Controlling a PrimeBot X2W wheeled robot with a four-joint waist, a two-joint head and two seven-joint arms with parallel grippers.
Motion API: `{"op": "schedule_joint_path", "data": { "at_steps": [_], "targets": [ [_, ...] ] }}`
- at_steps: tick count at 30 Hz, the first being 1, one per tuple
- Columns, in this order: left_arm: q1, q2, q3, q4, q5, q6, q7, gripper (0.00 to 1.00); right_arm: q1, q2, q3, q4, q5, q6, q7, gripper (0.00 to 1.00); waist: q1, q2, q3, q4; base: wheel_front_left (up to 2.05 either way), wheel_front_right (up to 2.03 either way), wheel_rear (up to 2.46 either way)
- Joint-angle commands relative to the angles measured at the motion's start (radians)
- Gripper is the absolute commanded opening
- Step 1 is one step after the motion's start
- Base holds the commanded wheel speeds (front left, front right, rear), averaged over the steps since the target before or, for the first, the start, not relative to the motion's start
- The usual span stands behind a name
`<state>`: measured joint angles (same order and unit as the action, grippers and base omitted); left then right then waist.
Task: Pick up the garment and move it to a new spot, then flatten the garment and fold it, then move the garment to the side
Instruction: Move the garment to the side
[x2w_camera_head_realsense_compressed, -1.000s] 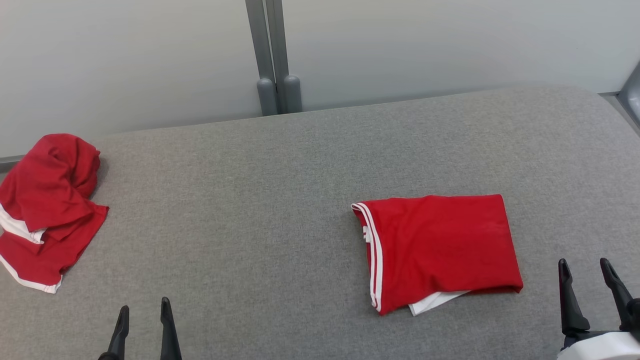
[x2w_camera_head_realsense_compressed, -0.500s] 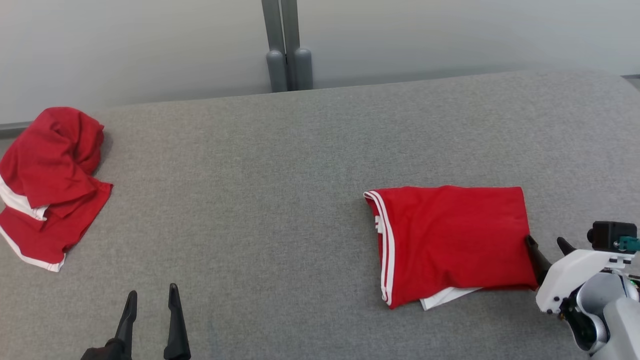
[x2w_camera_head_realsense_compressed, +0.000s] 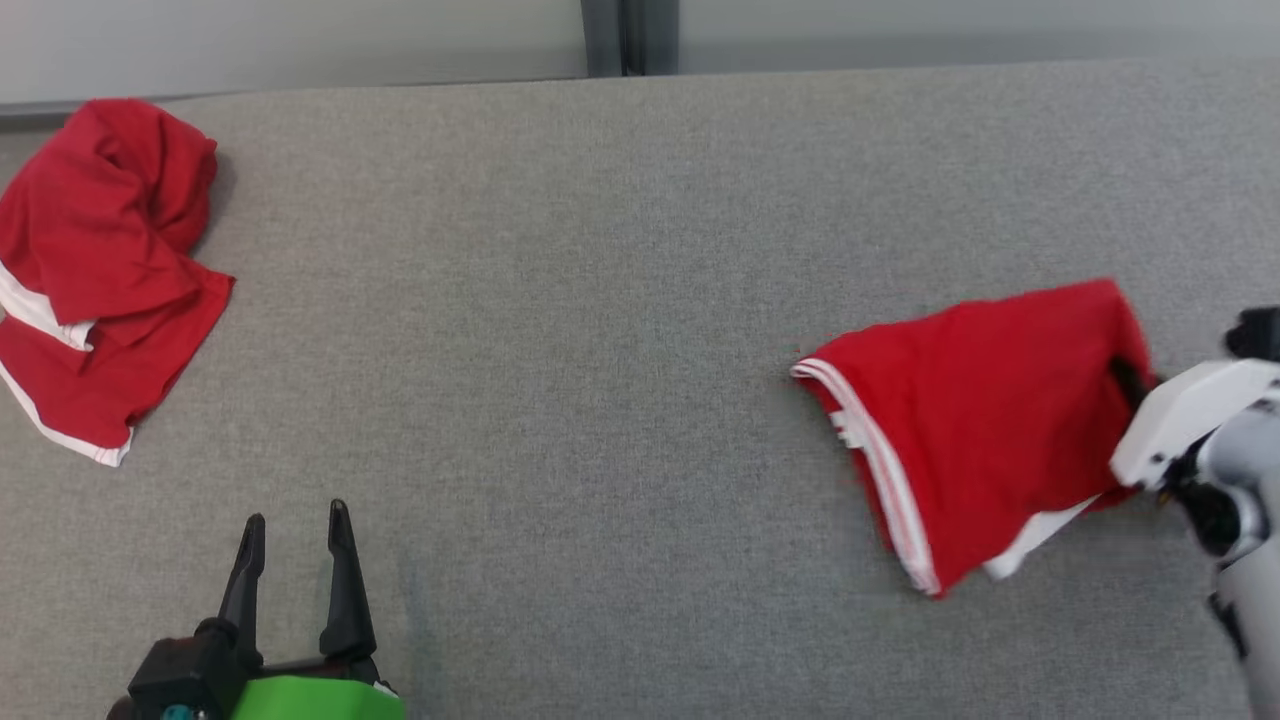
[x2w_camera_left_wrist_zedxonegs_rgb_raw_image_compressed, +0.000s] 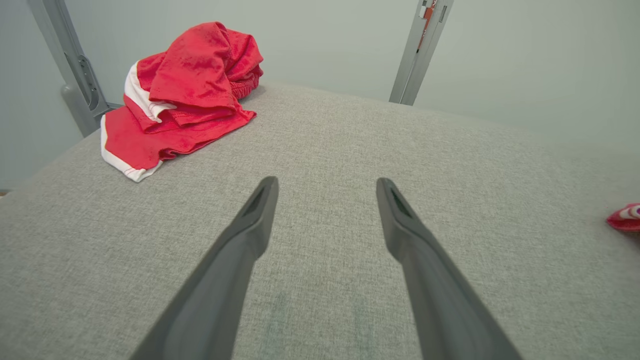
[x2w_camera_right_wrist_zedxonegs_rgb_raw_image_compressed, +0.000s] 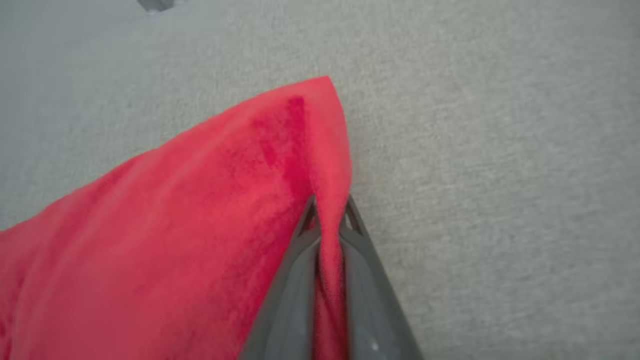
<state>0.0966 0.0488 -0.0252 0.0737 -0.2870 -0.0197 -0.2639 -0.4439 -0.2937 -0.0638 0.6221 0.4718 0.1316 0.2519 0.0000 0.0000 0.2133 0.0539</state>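
Since 1 second ago my right claw (x2w_camera_right_wrist_zedxonegs_rgb_raw_image_compressed: 327, 210) has closed, and it is now pinching the right-hand edge of the folded red garment (x2w_camera_head_realsense_compressed: 960, 420). The garment is lifting and skewing near the table's (x2w_camera_head_realsense_compressed: 600, 300) right edge. My left claw (x2w_camera_left_wrist_zedxonegs_rgb_raw_image_compressed: 325, 187) is waiting wide open near the front edge. I am holding at only 1 point, so the fold may sag open or inner layers may slip out as I drag. I am reading no brand or writing, only white stripes (x2w_camera_head_realsense_compressed: 885, 480).
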Motion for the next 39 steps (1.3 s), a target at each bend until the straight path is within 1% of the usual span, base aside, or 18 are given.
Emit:
{"op": "schedule_joint_path", "data": {
  "at_steps": [1, 3, 5, 8, 11, 13, 14, 15, 17, 19, 22, 23, 27, 28, 32, 34, 38, 39],
  "targets": [
    [-0.039, 0.003, 0.002, -0.007, 0.020, -0.012, 0.000, 1.00, -0.040, -0.065, -0.031, -0.011, -0.020, -0.002, -0.016, 0.00, 0.0000, 0.0000, 0.096, -0.008, 0.00, 0.00, 0.00],
    [-0.067, 0.003, -0.001, -0.015, 0.021, -0.026, 0.000, 1.00, -0.075, -0.131, -0.089, 0.007, -0.045, -0.002, -0.014, 0.00, 0.0000, 0.0000, 0.142, -0.010, 0.00, 0.00, 0.00],
    [-0.095, 0.003, -0.001, -0.022, 0.026, -0.037, 0.000, 1.00, -0.112, -0.219, -0.155, 0.041, -0.125, -0.002, -0.016, 0.00, 0.0000, 0.0000, 0.185, -0.009, 0.00, 0.00, 0.00],
    [-0.117, 0.003, -0.006, -0.018, 0.033, -0.053, 0.000, 1.00, -0.166, -0.299, -0.272, 0.101, -0.237, -0.001, -0.031, 0.00, 0.0000, 0.0000, 0.218, 0.000, 0.00, 0.00, 0.00],
    [-0.122, 0.003, -0.014, -0.013, 0.011, -0.062, 0.000, 1.00, -0.204, -0.354, -0.364, 0.143, -0.333, -0.001, -0.075, 0.00, 0.0000, 0.0000, 0.234, 0.013, 0.00, 0.00, 0.00],
    [-0.133, 0.003, -0.022, -0.010, 0.020, -0.068, 0.000, 1.00, -0.233, -0.368, -0.435, 0.172, -0.392, -0.001, -0.106, 0.00, 0.0000, 0.0000, 0.248, 0.023, 0.00, 0.00, 0.00],
    [-0.140, 0.004, -0.019, -0.014, 0.013, -0.066, 0.000, 1.00, -0.250, -0.368, -0.482, 0.189, -0.427, -0.001, -0.117, 0.47, 0.0000, 0.0000, 0.256, 0.028, 0.00, 0.00, 0.00],
    [-0.142, 0.004, -0.015, -0.018, 0.007, -0.062, 0.000, 1.00, -0.261, -0.369, -0.519, 0.205, -0.462, -0.001, -0.117, 1.00, 0.0000, 0.0000, 0.261, 0.030, 0.00, 0.00, 0.00],
    [-0.149, 0.003, -0.007, -0.023, -0.050, -0.049, 0.000, 1.00, -0.283, -0.364, -0.570, 0.224, -0.535, -0.001, -0.114, 1.00, 0.0000, 0.0000, 0.273, 0.034, 0.00, 0.00, 0.00],
    [-0.158, 0.003, -0.008, -0.029, -0.054, -0.048, 0.000, 1.00, -0.306, -0.351, -0.601, 0.211, -0.589, -0.001, -0.156, 1.00, 0.0000, 0.0000, 0.273, 0.033, 0.00, 0.00, 0.00],
    [-0.141, 0.004, 0.006, -0.037, -0.070, -0.032, 0.000, 1.00, -0.317, -0.309, -0.627, 0.173, -0.649, -0.001, -0.250, 1.00, 0.0000, 0.0000, 0.245, 0.012, 0.00, 0.00, 0.00],
    [-0.137, 0.003, 0.011, -0.036, -0.069, -0.027, 0.000, 1.00, -0.319, -0.282, -0.622, 0.159, -0.657, -0.001, -0.278, 1.00, 0.0000, 0.0000, 0.233, 0.002, 0.00, 0.00, 0.00],
    [-0.101, 0.004, 0.023, -0.022, -0.060, -0.013, 0.000, 1.00, -0.266, -0.130, -0.586, 0.057, -0.664, -0.001, -0.433, 1.00, 0.0000, 0.0000, 0.158, -0.047, 0.00, 0.00, 0.00],
    [-0.090, 0.004, 0.025, -0.018, -0.062, -0.010, 0.000, 1.00, -0.235, -0.077, -0.573, 0.021, -0.653, -0.002, -0.462, 1.00, 0.0000, 0.0000, 0.131, -0.064, 0.00, 0.00, 0.00],
    [-0.044, 0.003, 0.033, 0.005, -0.049, -0.017, 0.000, 1.00, -0.095, 0.107, -0.495, -0.119, -0.619, -0.001, -0.508, 1.00, 0.0000, 0.0000, 0.041, -0.128, 0.00, 0.00, 0.00],
    [-0.025, 0.003, 0.026, 0.021, -0.037, -0.023, 0.000, 1.00, 0.001, 0.171, -0.432, -0.187, -0.616, -0.001, -0.515, 1.00, 0.0000, 0.0000, -0.005, -0.151, 0.00, 0.00, 0.00],
    [0.000, 0.004, 0.033, 0.032, -0.044, -0.010, 0.000, 1.00, 0.172, 0.227, -0.291, -0.347, -0.498, -0.001, -0.517, 1.00, 0.0000, 0.0000, -0.080, -0.181, 0.00, 0.00, 0.00],
    [0.012, 0.004, 0.032, 0.035, -0.046, -0.006, 0.000, 1.00, 0.230, 0.230, -0.279, -0.389, -0.475, -0.002, -0.516, 1.00, 0.0000, 0.0000, -0.100, -0.185, 0.00, 0.00, 0.00]
  ]
}}
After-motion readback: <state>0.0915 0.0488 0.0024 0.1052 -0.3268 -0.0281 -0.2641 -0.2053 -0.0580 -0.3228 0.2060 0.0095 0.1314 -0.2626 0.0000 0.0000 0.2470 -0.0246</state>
